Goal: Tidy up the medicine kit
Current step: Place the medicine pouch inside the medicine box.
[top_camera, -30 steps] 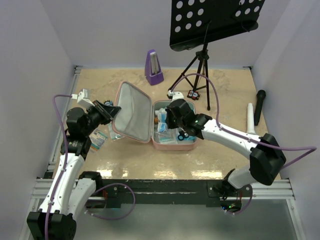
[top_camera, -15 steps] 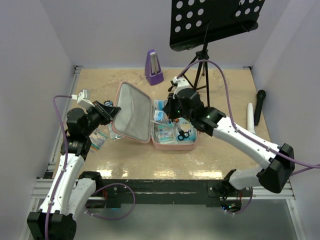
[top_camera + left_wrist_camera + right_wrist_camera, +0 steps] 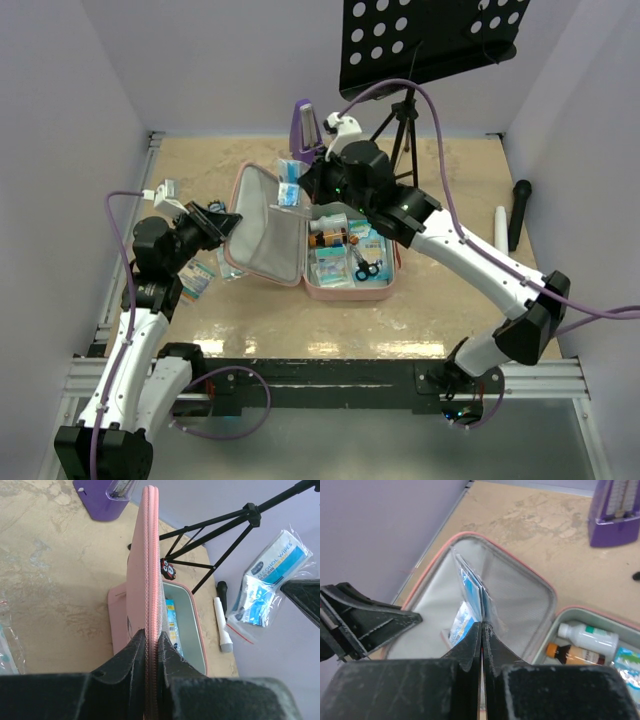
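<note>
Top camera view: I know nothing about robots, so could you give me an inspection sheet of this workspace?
Surface: beige marbled table.
Job's things: medicine kit open, lid upright; bottles, scissors and packets in its tray.
Clutter: purple metronome, music stand, black microphone, white tube, loose packets left of kit.
Grippers: left gripper pinches the lid's edge; right gripper holds a bag of alcohol wipes near the lid.
Cables: purple cable loops along each arm.
Surroundings: plain lilac walls.

Clamps the left gripper [image 3: 224, 222] on the medicine kit [image 3: 268, 238] lid at centre left; stretches the right arm [image 3: 470, 256] to upper centre and pinches a packet [image 3: 289, 182] in the right gripper [image 3: 306, 186].
</note>
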`<state>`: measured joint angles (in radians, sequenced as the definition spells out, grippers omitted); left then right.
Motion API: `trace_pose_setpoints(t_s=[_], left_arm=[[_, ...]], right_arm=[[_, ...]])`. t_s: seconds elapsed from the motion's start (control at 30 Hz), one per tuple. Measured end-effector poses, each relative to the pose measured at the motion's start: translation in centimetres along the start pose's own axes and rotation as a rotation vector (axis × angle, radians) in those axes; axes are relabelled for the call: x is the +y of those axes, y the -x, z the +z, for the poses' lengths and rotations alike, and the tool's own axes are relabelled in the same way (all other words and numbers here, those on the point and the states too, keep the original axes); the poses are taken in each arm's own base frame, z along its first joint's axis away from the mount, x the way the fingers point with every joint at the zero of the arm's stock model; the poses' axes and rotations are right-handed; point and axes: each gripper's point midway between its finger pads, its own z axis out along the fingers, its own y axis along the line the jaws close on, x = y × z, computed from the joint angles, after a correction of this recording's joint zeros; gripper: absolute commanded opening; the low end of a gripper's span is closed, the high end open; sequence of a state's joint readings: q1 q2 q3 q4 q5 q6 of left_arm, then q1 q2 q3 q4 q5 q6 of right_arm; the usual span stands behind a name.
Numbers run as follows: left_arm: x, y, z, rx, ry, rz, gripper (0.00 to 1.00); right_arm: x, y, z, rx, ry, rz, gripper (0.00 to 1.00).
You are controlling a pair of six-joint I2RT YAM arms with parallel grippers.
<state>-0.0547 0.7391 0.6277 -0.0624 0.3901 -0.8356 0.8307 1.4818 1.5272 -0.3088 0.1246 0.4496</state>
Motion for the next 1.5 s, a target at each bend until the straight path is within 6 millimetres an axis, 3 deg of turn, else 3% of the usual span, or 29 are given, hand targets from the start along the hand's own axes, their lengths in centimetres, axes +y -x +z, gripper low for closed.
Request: trace_pose_setpoints(t_s=[0.23, 0.33, 0.6, 0.83, 1.0, 1.17, 1.4, 1.5], left_arm=[[-0.2, 0.0, -0.1, -0.002, -0.006, 0.000, 0.00], [-0.3, 0.1, -0.2, -0.004, -0.008, 0.003, 0.00], [-0.2, 0.1, -0.3, -0.005, -0.006, 0.005, 0.00], [-0.2, 0.0, -0.4, -0.005, -0.001, 0.005, 0.00], [0.1, 0.0, -0.7, -0.008, 0.014, 0.015, 0.00], [0.2, -0.1, -1.0, -0.012, 0.025, 0.016, 0.00], [0.1, -0.2, -1.4, -0.014, 0.025, 0.027, 0.00], [0.2, -0.3, -1.4, -0.014, 0.026, 0.031, 0.00]], right_arm=[[5.3, -0.7, 2.3, 0.014, -0.023, -0.080, 0.00], [6.5, -1.7, 3.2, 0.038, -0.042, -0.108, 0.00], [3.9, -3.1, 3.8, 0.077, -0.197, -0.159, 0.00], [3.1, -2.7, 3.7, 0.057, -0.243, -0.163, 0.00], [1.5, -3.3, 2.5, 0.058, -0.287, -0.176, 0.00], [-1.8, -4.7, -0.4, 0.077, -0.337, -0.174, 0.00], [-13.9, -7.3, -3.1, 0.137, -0.546, -0.151, 0.00], [-15.6, -9.7, -3.0, 0.191, -0.565, -0.190, 0.00]])
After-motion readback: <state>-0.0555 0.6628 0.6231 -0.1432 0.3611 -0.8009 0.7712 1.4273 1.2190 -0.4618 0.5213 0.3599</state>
